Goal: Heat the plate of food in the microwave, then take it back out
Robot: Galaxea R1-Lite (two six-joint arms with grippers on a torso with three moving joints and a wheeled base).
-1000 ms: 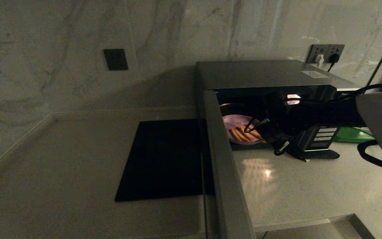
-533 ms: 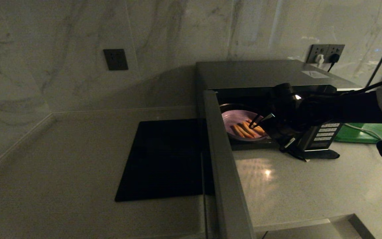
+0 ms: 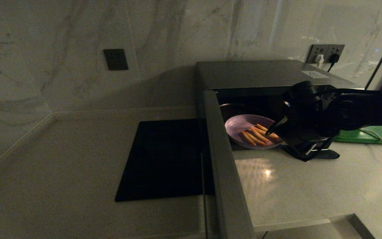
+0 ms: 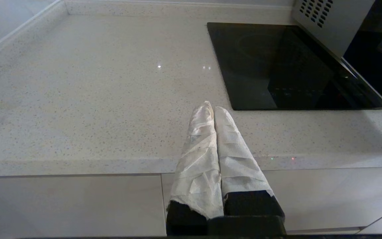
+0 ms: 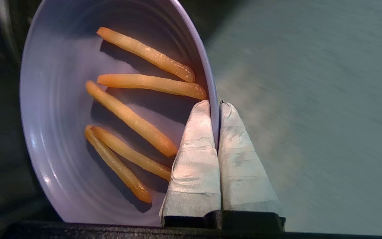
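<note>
The right end effector (image 5: pixel 216 106) is clenched on the rim of the plate of food (image 3: pixel 249 131), one taped finger inside the raised lilac wall and the other outside it, as the right wrist view shows. The plate sits at the mouth of the microwave (image 3: pixel 260 74), its near edge reaching out over the front lip of the cavity toward the table (image 3: pixel 293 189), with golden fries (image 5: pixel 134 121) lying loose across its floor. The microwave door (image 3: pixel 224 166) stands swung wide open, edge-on toward the head camera, between the cavity and the black cooktop (image 3: pixel 164 159). A green tray (image 3: pixel 373 136) lies on the table beyond the right arm. The left end effector (image 4: pixel 212 109) hangs idle over the table edge near the cooktop, its wrapped fingers pressed together and holding nothing.
</note>
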